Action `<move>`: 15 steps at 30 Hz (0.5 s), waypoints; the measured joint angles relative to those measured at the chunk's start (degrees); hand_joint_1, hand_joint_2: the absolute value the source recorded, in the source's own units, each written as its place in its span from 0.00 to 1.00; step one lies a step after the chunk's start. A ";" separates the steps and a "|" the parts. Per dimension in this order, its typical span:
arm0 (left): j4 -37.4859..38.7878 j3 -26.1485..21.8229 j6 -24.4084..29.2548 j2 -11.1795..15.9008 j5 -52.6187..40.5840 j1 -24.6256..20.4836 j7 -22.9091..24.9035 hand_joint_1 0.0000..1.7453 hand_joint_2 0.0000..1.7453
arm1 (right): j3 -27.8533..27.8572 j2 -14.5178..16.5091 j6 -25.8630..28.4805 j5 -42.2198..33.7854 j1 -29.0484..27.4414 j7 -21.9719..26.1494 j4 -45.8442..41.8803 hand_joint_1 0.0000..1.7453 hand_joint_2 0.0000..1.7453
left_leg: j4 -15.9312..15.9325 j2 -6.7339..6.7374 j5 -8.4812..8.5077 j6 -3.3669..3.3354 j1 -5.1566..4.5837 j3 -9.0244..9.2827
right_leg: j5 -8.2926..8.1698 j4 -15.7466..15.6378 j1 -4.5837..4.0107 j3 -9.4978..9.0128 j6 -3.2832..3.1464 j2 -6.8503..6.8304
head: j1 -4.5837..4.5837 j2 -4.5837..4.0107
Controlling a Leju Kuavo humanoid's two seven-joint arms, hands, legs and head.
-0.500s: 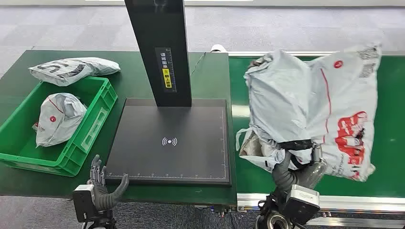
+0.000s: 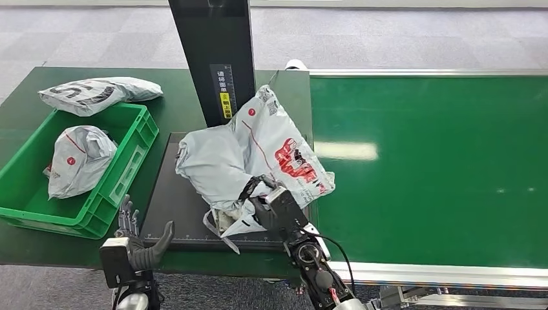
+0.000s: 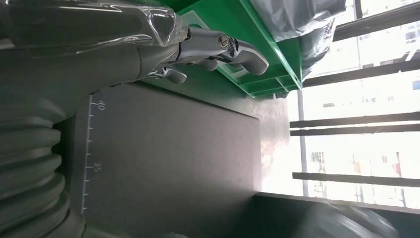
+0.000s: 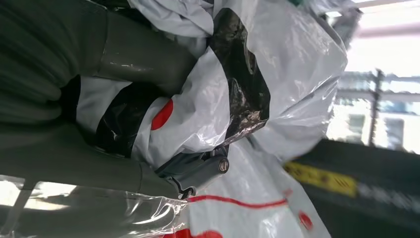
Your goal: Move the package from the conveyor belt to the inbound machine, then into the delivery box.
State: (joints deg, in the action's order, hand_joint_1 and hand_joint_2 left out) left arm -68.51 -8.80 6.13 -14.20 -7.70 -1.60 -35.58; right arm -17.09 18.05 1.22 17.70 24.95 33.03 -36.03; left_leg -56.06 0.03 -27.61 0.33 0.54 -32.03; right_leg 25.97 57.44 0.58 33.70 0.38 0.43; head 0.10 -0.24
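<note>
Overhead, the head view shows a dark green table (image 2: 45, 103) on grey carpet, with a bright green belt (image 2: 439, 161) to its right running off the picture. On the table sits the black machine (image 2: 169, 213), a flat scanning plate with a dark post (image 2: 213, 58) rising behind it. A green bin (image 2: 129, 161) stands left of the plate with one grey bag (image 2: 79, 158) inside; another bag (image 2: 97, 93) lies on the table just behind the bin. The package (image 2: 252, 155), grey-white plastic with red print, lies on the plate, leaning toward the post. The right hand (image 2: 258, 201) grips its near crumpled edge. The left hand (image 2: 139, 242) hovers at the plate's near left corner, fingers apart, holding nothing.

From the left wrist, the left hand (image 3: 208, 47) has its fingers loosely extended over the gap between the plate (image 3: 173, 163) and the bin (image 3: 257, 49); bright windows lie beyond.

From the right wrist, the right hand (image 4: 148, 124) is clenched on the package (image 4: 277, 64), thumb and a dark finger pinching a fold of plastic with a black band and a red dot.
</note>
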 joint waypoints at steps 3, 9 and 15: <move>-0.05 0.60 0.49 0.15 -0.09 -0.42 -0.02 0.00 1.00 | -1.14 0.74 -0.38 1.17 2.05 -1.27 4.85 0.46 1.00 | 0.00 0.01 -0.02 0.01 0.00 0.00 | 0.00 0.00 0.00 0.02 0.00 0.01 | 0.01 0.00; -0.08 1.18 1.85 0.43 -0.02 -0.64 -0.67 0.00 1.00 | -1.95 0.82 0.58 -0.11 3.91 -0.76 8.73 0.00 1.00 | 0.00 0.01 -0.02 0.02 0.00 0.01 | 0.00 0.00 0.00 0.02 0.00 0.01 | 0.01 0.00; -1.00 1.20 3.16 0.75 0.12 -0.02 -1.39 0.00 1.00 | -0.65 -0.17 -0.42 -6.23 3.12 4.76 6.76 0.00 1.00 | -0.01 0.01 -0.02 0.02 0.00 0.01 | 0.00 0.00 0.00 0.03 0.00 0.01 | 0.00 0.00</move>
State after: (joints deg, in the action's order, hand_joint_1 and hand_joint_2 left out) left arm -69.51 -7.59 9.29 -13.45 -7.58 -1.62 -36.97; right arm -17.74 17.89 0.80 11.47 28.07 37.79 -29.27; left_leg -56.07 0.03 -27.63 0.35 0.54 -32.02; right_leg 25.97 57.44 0.58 33.72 0.38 0.44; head 0.10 -0.24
